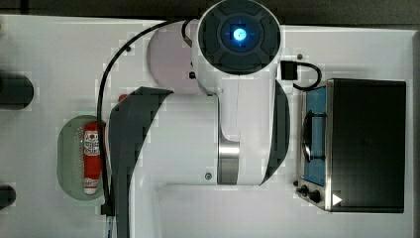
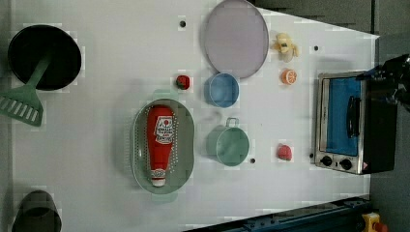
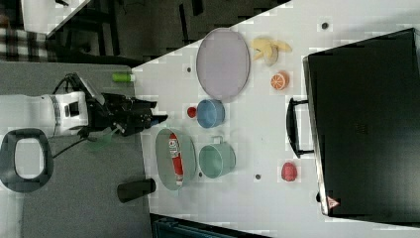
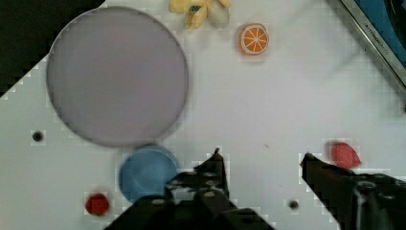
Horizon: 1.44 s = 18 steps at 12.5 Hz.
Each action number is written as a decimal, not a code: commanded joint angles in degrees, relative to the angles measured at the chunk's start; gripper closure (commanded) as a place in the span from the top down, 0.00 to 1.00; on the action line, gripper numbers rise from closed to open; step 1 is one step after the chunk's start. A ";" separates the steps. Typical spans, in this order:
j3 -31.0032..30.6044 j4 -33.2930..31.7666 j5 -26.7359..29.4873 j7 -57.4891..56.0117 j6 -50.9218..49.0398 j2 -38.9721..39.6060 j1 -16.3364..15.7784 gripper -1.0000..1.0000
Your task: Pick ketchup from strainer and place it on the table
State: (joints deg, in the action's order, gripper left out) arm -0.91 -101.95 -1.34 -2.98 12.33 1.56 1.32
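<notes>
The slim red plastic ketchup bottle [image 2: 160, 143] is being cradled lengthwise inside the pale green perforated oval strainer [image 2: 186, 140] on the white table [image 2: 96, 145]. Nothing is being gripped by the black gripper [image 4: 261, 155], its fingers being held apart.

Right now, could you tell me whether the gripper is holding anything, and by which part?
Nothing is held. The gripper is open with bare table between its fingers, and the ketchup lies in the strainer.
</notes>
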 commanded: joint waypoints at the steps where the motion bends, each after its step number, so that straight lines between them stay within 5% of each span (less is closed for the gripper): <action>1: -3.86 -2.10 2.04 3.82 -7.98 -11.28 4.58 0.79; 3: -5.09 -2.10 2.06 3.82 -7.87 -11.05 4.39 1.00; 13: -27.77 -2.30 2.05 4.71 -3.92 -4.87 2.46 1.00; 18: -38.39 -7.94 2.00 4.81 5.69 0.47 2.15 1.00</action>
State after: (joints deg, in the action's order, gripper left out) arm -38.10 -109.16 0.97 -0.61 17.71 1.52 3.17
